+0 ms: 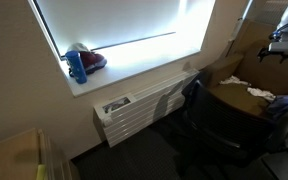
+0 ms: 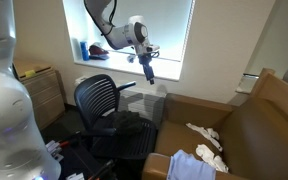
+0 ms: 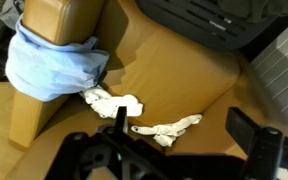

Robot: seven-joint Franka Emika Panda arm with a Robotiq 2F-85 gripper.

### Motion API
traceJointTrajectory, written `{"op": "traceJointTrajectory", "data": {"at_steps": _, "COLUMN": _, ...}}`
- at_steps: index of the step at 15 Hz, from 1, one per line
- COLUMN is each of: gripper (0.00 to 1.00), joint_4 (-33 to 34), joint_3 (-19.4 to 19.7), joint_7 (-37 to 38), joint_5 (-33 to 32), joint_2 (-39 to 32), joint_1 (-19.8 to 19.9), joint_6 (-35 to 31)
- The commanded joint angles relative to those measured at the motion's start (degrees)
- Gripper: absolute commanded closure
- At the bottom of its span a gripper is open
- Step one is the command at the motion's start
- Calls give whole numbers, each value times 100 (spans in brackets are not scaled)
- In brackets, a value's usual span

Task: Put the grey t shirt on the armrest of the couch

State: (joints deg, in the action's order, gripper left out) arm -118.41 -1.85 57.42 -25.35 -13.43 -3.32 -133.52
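The grey-blue t shirt (image 3: 52, 65) lies draped over the brown leather armrest (image 3: 66, 18) of the couch (image 3: 174, 75) in the wrist view. It also shows at the bottom of an exterior view (image 2: 192, 166). My gripper (image 3: 184, 125) is open and empty, high above the couch seat and apart from the shirt. In both exterior views it hangs in the air (image 2: 149, 70) (image 1: 278, 46). Two white cloth pieces (image 3: 114, 101) (image 3: 168, 130) lie on the seat below the fingers.
A black office chair (image 2: 109, 108) stands beside the couch, in front of a white radiator (image 1: 134, 108). A blue bottle (image 1: 78, 66) and a red item sit on the window sill. A wooden cabinet (image 2: 39, 90) stands by the wall.
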Motion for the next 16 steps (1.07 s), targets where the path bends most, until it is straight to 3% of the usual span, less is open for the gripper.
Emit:
{"op": "traceJointTrajectory", "data": {"at_steps": 1, "gripper": 0, "joint_4": 152, "joint_3": 150, "joint_7": -230, "joint_5": 251, "joint_2": -92, "joint_1": -214, "joint_6": 40}}
{"op": "traceJointTrajectory", "data": {"at_steps": 4, "gripper": 0, "joint_4": 305, "joint_3": 166, "joint_7": -549, "joint_5": 595, "joint_2": -290, "joint_1": -102, "joint_6": -120}}
{"op": "traceJointTrajectory", "data": {"at_steps": 5, "gripper": 0, "joint_4": 372, "joint_3": 11, "joint_7": -1185, "joint_5": 1243, "joint_2": -632, "joint_1": 83, "joint_6": -648}}
{"op": "traceJointTrajectory", "data": {"at_steps": 8, "gripper": 0, "joint_4": 953, "joint_3": -188, "joint_7": -2151, "joint_5": 2191, "joint_2": -1667, "joint_1": -19, "joint_6": -1189}}
{"op": "traceJointTrajectory", "data": {"at_steps": 12, "gripper": 0, "joint_4": 2148, "joint_3": -540, "joint_7": -3555, "joint_5": 3058, "joint_2": -3054, "joint_1": -105, "joint_6": -849}}
{"op": "traceJointTrajectory", "data": {"at_steps": 15, "gripper": 0, "joint_4": 2935, "joint_3": -728, "joint_7": -4408, "joint_5": 3295, "joint_2": -3658, "joint_1": -64, "joint_6": -97}}
{"op": "traceJointTrajectory", "data": {"at_steps": 16, "gripper": 0, "joint_4": 2332, "joint_3": -462, "joint_7": -3977, "joint_5": 3285, "joint_2": -3327, "joint_1": -300, "joint_6": -659}}
